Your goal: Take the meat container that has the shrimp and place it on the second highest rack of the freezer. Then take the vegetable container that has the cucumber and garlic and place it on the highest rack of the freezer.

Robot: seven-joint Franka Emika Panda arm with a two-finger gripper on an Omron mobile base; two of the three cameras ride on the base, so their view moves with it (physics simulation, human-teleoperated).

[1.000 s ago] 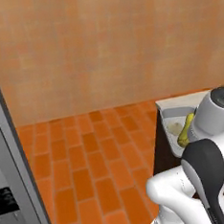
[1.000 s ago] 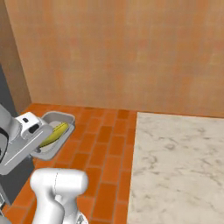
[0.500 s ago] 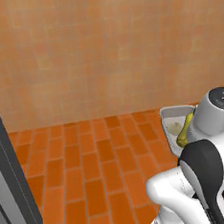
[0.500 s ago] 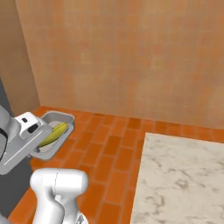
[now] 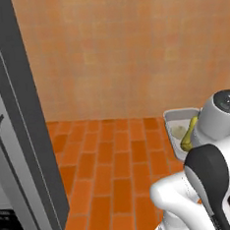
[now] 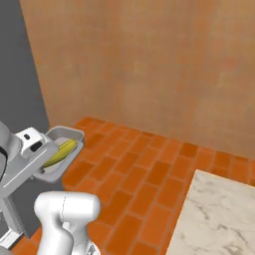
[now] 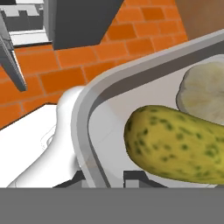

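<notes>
Carrying the vegetable container (image 7: 94, 113) above the brick floor (image 5: 112, 171), the arm is on the second half of the task. The pincer (image 7: 111, 179) pinches the grey tray's rim, one dark fingertip showing outside the wall and one inside, in the hand view. Inside the tray lie the cucumber (image 7: 175, 142), yellow-green and speckled, and the pale garlic (image 7: 205, 89) just beside it. From the right base view the container (image 6: 62, 134) hangs off the floor at the arm's end, with the cucumber (image 6: 60, 152) along it; from the left base view its corner (image 5: 179, 116) shows beside the white wrist.

The freezer (image 5: 19, 120) stands at the left of the left base view, its grey door edge upright. White shelving appears at the top left of the hand view, but which shelf is the highest rack cannot be told. Judged from this, the lift is done; the approach and placement on the top rack remain. Whether the shrimp container already sits inside cannot be told. A marble worktop (image 6: 219, 214) lies at the right.
</notes>
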